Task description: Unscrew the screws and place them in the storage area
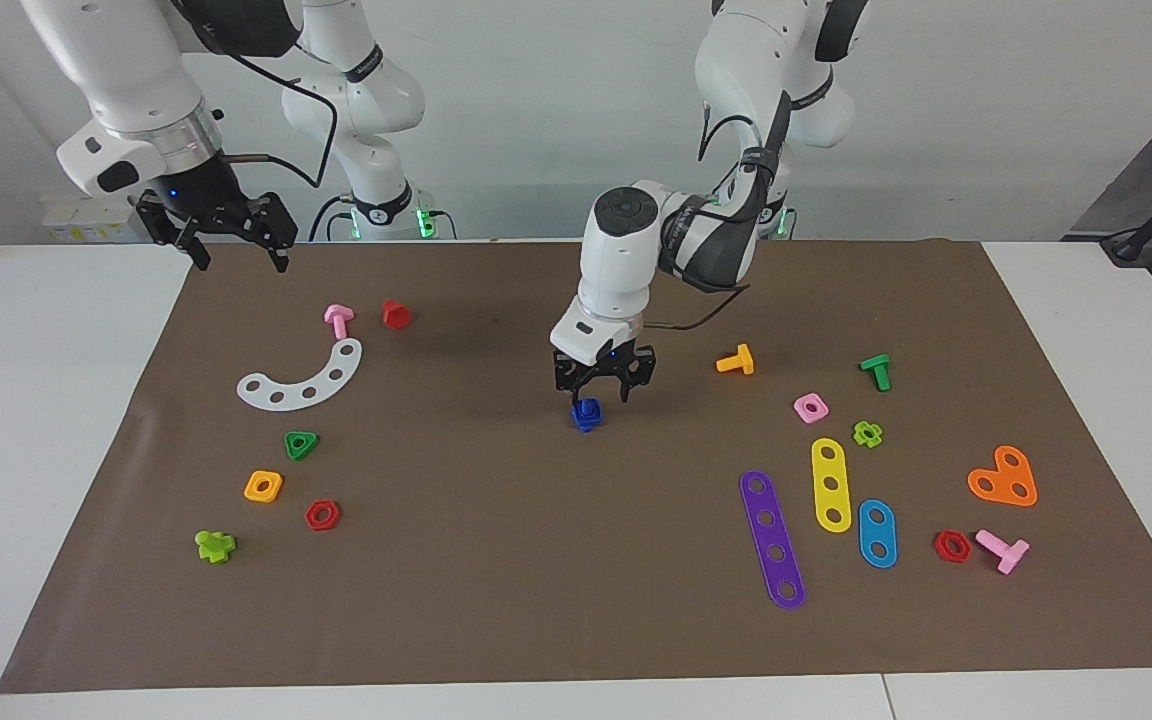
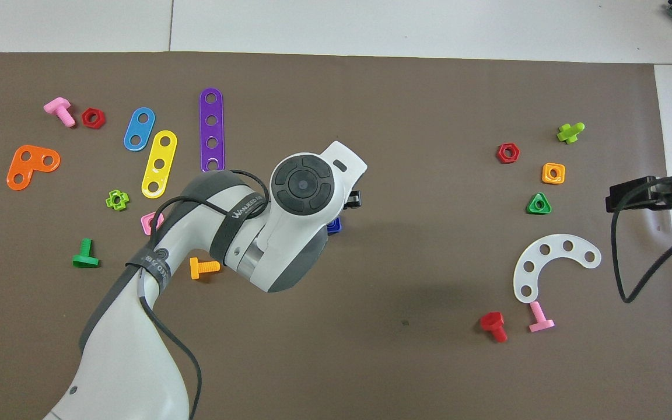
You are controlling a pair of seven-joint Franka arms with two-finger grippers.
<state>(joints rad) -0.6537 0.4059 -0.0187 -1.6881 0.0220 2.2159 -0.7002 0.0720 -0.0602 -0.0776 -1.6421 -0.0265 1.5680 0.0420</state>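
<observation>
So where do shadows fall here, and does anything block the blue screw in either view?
Facing view: a soft shadow lies on the brown mat under the left gripper, and the blue screw shows whole. Overhead view: the left arm's wrist covers most of that screw; a broad faint shadow darkens the mat nearer the robots.

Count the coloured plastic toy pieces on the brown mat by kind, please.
Holed plastic plates: 5, white arc, purple strip, yellow strip, light-blue oval, orange heart.
Loose plastic nuts: 6, green triangle, orange square, pink square, lime flower, two red hexagons.
Plastic bolts: 7, red bolt, lime bolt, orange bolt, green bolt, two pink bolts, dark-blue bolt with nut.
Total: 18.
</observation>
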